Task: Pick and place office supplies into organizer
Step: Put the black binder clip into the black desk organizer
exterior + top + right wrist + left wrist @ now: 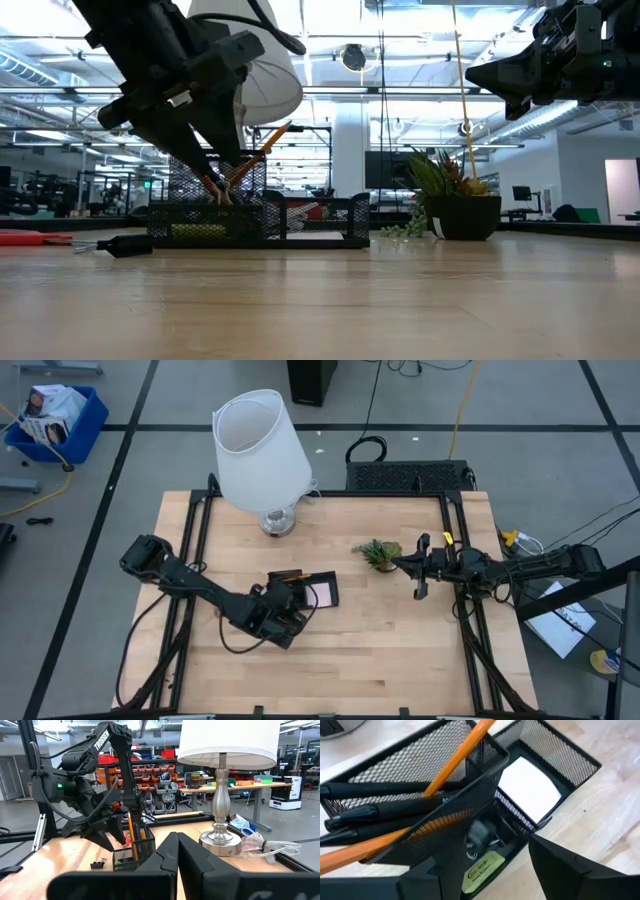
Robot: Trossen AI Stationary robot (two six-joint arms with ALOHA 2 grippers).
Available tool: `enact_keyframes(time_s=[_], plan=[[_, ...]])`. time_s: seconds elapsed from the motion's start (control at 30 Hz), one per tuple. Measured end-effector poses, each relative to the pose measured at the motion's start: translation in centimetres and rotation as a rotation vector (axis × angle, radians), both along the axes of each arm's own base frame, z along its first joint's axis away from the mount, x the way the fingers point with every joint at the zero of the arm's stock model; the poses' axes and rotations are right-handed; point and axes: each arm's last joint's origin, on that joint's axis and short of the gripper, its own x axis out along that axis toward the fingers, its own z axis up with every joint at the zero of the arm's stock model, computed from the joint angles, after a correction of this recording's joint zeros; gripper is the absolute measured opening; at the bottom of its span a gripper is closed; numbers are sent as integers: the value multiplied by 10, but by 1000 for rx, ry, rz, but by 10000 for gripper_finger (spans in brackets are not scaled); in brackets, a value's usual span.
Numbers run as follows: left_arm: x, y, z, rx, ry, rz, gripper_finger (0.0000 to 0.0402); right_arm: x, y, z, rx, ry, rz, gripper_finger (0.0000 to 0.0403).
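Left gripper (290, 610) hangs low over the near edge of the organizer (322, 584) at mid-table, fingers (570, 870) spread with nothing between them, while orange pencils (452, 762) and black pens (375, 810) lean in its tall section and a pale sticky-note pad (530, 787) lies in the open one. The white lamp (260, 450) crowds in just behind the tray, the green plant (378, 552) sits off to the side, and red scissors (30, 238) and a small black bit (125, 245) lie loose on the table (400, 650). Right gripper (420, 570) waits raised beside the plant, fingers (165, 857) pressed together

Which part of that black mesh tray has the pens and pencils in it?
The long compartment of the organizer holds the black pens and orange pencils, lying slanted. The square one beside it holds a pale sticky-note pad; the front one, small bits.
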Motion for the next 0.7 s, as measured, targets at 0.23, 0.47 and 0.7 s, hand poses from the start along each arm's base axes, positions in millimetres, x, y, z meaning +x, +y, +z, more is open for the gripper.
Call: enact_keyframes(time_s=[0.23,0.47,0.7], plan=[[0,-23,2,-16,-12,-190,229,0,0,0,0,0,0,0],[-3,-59,9,189,-23,-609,230,0,0,0,0,0,0,0],[-8,-88,17,432,3,-1092,230,0,0,0,0,-1,0,0]])
